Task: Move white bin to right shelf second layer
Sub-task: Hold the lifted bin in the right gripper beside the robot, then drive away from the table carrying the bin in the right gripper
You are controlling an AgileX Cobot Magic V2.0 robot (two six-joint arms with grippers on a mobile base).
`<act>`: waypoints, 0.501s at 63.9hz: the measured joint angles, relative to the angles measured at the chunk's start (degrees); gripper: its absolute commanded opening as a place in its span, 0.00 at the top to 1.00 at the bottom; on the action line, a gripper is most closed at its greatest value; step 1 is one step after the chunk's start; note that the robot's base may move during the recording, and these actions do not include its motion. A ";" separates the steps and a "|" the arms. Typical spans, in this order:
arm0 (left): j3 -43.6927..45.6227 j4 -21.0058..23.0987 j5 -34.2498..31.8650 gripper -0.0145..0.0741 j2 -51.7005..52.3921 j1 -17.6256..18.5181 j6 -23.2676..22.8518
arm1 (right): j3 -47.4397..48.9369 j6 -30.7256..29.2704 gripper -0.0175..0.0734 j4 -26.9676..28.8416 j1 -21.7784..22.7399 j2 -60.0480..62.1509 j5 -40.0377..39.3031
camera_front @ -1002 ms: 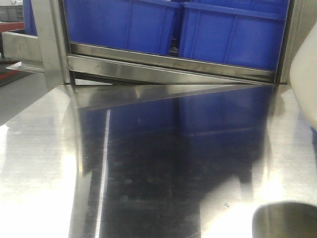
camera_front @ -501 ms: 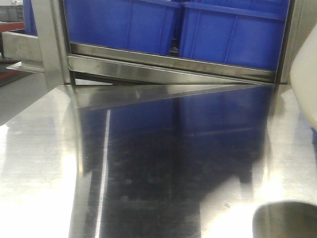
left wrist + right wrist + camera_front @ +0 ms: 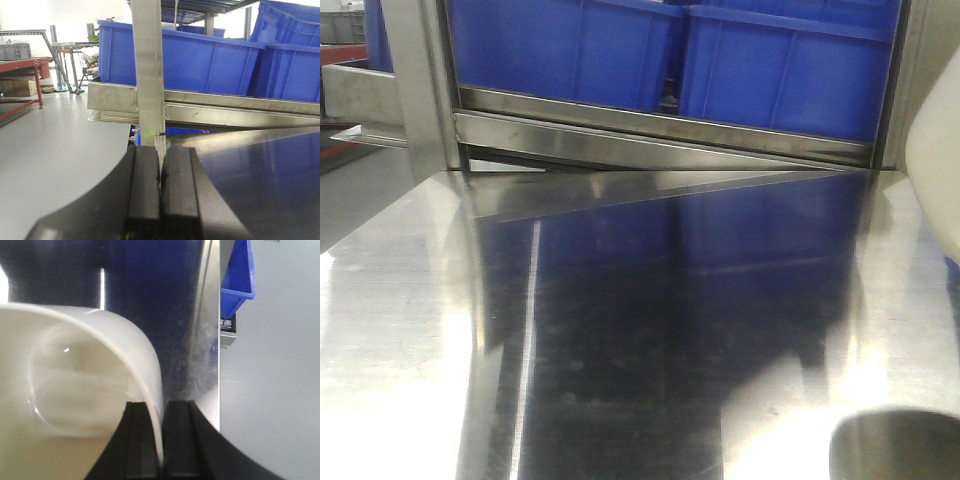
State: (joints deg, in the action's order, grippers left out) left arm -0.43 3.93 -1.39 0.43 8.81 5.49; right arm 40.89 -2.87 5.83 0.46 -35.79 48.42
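1 white bin (image 3: 75,380); 2 blue crates (image 3: 565,50) (image 3: 785,75) (maybe more); 1 tabletop (image 3: 400,300).

Smooth pale-grey floor (image 3: 60,135) spreads toward nine o'clock, where a red-framed metal workbench (image 3: 22,64) stands before a bright white wall (image 3: 25,15).

Overall light: bright, diffuse.
Steel tabletop (image 3: 400,330): white glare recorded in the front view; blue crates (image 3: 780,80) mirrored darkly.
White bin (image 3: 75,380): washed out and blurred, close ahead and left of the right gripper (image 3: 161,407).
Left gripper (image 3: 160,160): pads (image 3: 145,190) rendered soft; wall (image 3: 75,15) far ahead blown out to white.
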 measured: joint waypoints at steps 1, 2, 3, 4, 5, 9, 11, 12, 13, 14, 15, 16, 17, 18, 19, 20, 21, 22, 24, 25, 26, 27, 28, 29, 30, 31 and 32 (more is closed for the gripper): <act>0.00 0.00 0.00 0.74 0.00 0.00 0.00 | 0.00 0.00 0.71 0.00 0.00 0.00 0.00; 0.00 0.00 0.00 0.74 0.00 0.00 0.00 | 0.00 0.00 0.71 0.00 0.00 0.00 0.00; 0.00 0.00 0.00 0.74 0.00 0.00 0.00 | 0.00 0.00 0.71 0.00 0.00 0.00 0.00; 0.00 0.00 0.00 0.74 0.00 0.00 0.00 | 0.00 0.00 0.71 0.00 0.00 0.00 0.00; 0.00 0.00 0.00 0.74 0.00 0.00 0.00 | 0.00 0.00 0.71 0.00 0.00 0.00 0.00; 0.00 0.00 0.00 0.74 0.00 0.00 0.00 | 0.00 0.00 0.71 0.00 0.00 0.00 0.00; 0.00 0.00 0.00 0.74 0.00 0.00 0.00 | 0.00 0.00 0.71 0.00 0.00 0.00 0.00; 0.00 0.00 0.00 0.74 0.00 0.00 0.00 | 0.00 0.00 0.71 0.00 0.00 0.00 0.00; 0.00 0.00 0.00 0.74 0.00 0.00 0.00 | 0.00 0.00 0.71 0.00 0.00 0.00 0.00; 0.00 0.00 0.00 0.74 0.00 0.00 0.00 | 0.00 0.00 0.71 0.00 0.00 0.00 0.00; 0.00 0.00 0.00 0.74 0.00 0.00 0.00 | 0.00 0.00 0.71 0.00 0.00 0.00 0.00; 0.00 0.00 0.00 0.74 0.00 0.00 0.00 | 0.00 0.00 0.71 0.00 0.00 0.00 0.00; 0.00 0.00 0.00 0.74 0.00 0.00 0.00 | 0.00 0.00 0.71 0.00 0.00 0.00 0.00; 0.00 0.00 0.00 0.74 0.00 0.00 0.00 | 0.00 0.00 0.71 0.00 0.00 0.00 0.00; 0.00 0.00 0.00 0.74 0.00 0.00 0.00 | 0.00 0.00 0.71 0.00 0.00 0.00 0.00; 0.00 0.00 0.00 0.74 0.00 0.00 0.00 | 0.00 0.00 0.71 0.00 0.00 0.00 0.00; 0.00 0.00 0.00 0.74 0.00 0.00 0.00 | 0.00 0.00 0.71 0.00 0.00 0.00 0.00; 0.00 0.00 0.00 0.74 0.00 0.00 0.00 | 0.00 0.00 0.71 0.00 0.00 0.00 0.00; 0.00 0.00 0.00 0.74 0.00 0.00 0.00 | 0.00 0.00 0.71 0.00 0.00 0.00 0.00; 0.00 0.00 0.00 0.74 0.00 0.00 0.00 | 0.00 0.00 0.71 0.00 0.00 0.00 0.00; 0.00 0.00 0.00 0.74 0.00 0.00 0.00 | 0.00 0.00 0.71 0.00 0.00 0.00 0.00; 0.00 0.00 0.00 0.74 0.00 0.00 0.00 | 0.00 0.00 0.71 0.00 0.00 0.00 0.00; 0.00 0.00 0.00 0.74 0.00 0.00 0.00 | 0.00 0.00 0.71 0.00 0.00 0.00 0.00; 0.00 0.00 0.00 0.74 0.00 0.00 0.00 | 0.00 0.00 0.71 0.00 0.00 0.00 0.00; 0.00 0.00 0.00 0.74 0.00 0.00 0.00 | 0.00 0.00 0.71 0.00 0.00 0.00 0.00; 0.00 0.00 0.00 0.74 0.00 0.00 0.00 | 0.00 0.00 0.71 0.00 0.00 0.00 0.00; 0.00 0.00 0.00 0.74 0.00 0.00 0.00 | 0.00 0.00 0.71 0.00 0.00 0.00 0.00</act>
State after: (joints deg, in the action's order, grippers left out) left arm -0.43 3.93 -1.39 0.43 8.81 5.49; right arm 40.89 -2.87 5.83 0.46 -35.79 48.42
